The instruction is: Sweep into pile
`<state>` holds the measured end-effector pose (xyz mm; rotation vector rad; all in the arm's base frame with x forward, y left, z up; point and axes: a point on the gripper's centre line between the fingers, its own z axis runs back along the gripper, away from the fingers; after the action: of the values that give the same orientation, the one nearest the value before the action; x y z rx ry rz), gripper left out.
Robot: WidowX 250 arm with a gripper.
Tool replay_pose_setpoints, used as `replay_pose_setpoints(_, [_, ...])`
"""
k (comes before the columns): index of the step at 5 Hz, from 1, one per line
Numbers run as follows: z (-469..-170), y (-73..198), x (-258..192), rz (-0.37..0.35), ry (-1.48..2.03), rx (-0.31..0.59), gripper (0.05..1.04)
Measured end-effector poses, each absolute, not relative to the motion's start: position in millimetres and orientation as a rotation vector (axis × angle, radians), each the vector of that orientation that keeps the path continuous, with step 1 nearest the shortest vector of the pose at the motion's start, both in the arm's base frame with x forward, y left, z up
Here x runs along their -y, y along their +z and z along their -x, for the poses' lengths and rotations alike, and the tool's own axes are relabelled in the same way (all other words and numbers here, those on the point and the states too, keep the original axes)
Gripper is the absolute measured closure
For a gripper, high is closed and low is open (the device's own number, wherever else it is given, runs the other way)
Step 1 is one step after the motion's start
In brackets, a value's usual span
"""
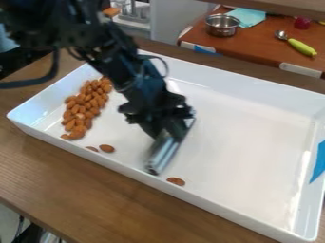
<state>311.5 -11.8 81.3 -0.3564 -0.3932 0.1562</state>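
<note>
I note: wood-grain worktop [70, 185], seven o'clock; reddish-brown table [262, 45], one o'clock; pale grey panel [175, 23], twelve o'clock.

Arm [117, 57]: black, entering at upper left and slanting down to the right as I see it. Upper portion blurred. Dark cable [38, 84] droops in a curve at left; second cable [166, 66] loops out beside the forearm. Wrist [147, 97] low, in line with the slant. Claw [166, 133] at the lower end, angled downward, closed on its load.
</note>
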Motion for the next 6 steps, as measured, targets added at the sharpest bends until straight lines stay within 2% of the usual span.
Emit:
replay_pose_setpoints(2, [-297,79,-41,0.331,0.096,0.406,0.707])
replay_pose_setpoints(3, [-299,78,-60,0.300,0.095,0.429,0.707])
replay_pose_setpoints(4, [-305,79,-76,0.240,0.091,0.461,0.707])
replay_pose_setpoints(5, [-297,83,-72,0.283,0.122,0.396,0.707])
replay_pose_setpoints(6, [-304,112,-41,0.387,0.237,0.314,0.707])
